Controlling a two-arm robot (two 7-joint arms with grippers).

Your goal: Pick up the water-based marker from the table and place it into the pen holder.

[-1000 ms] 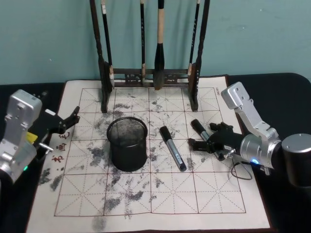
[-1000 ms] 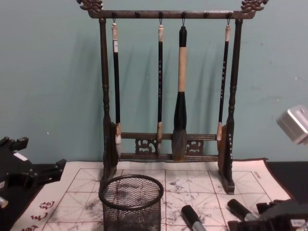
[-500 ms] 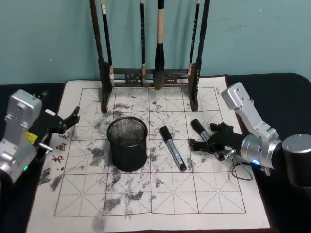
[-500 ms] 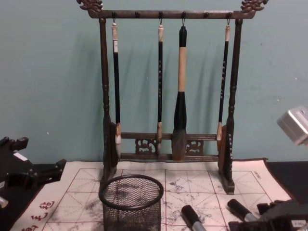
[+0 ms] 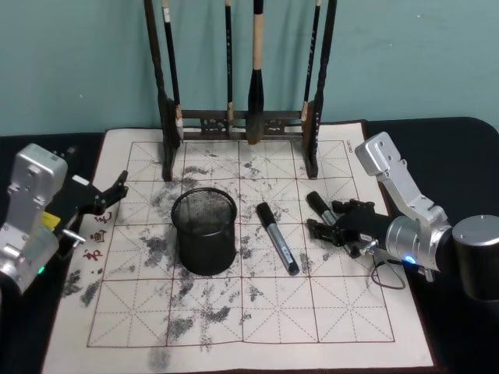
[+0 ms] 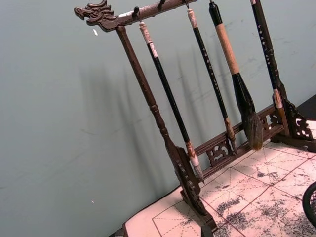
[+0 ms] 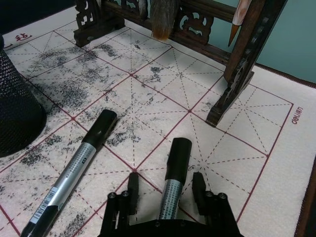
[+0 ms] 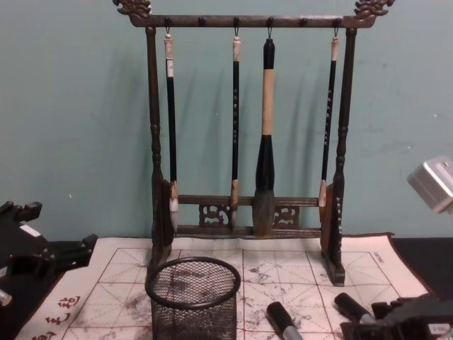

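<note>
- Right gripper (image 7: 165, 177) low on the right side of the mat (image 5: 257, 312), fingers (image 7: 132, 190) parted, one on each side of the right-hand marker (image 7: 173, 165).
- Up close in the right wrist view: a clear gap between each finger and the barrel, nothing clamped, marker flat on the mat.
- From the head view, same marker (image 5: 318, 206) lying slantwise, black cap end toward the brush rack (image 5: 238, 117), rear end between the black fingers.
- Middle marker (image 5: 277, 238) also flat on the mat, untouched, between the pen holder (image 5: 204, 231) and the right gripper; near the holder, not against it.
- Pen holder upright, left of centre on the mat, in front of the rack's left post.
- Extra from the right wrist view: grey printed barrels on both markers and the holder's mesh wall (image 7: 15, 118) at one edge.
- Chest view, from the front: holder (image 8: 192, 297) front and centre, the two black cap ends poking up at the bottom edge, right gripper a dark mass in the lower right corner; finger gap not readable from there.
- Left gripper (image 5: 113, 195) parked at the mat's left edge, fingers spread, holding nothing, well apart from the holder.
- Left wrist view aimed at the rack: four brushes (image 6: 170, 98) hanging from the top bar, carved dragon head at its end, a sliver of the holder's rim (image 6: 311, 202) at one edge.
</note>
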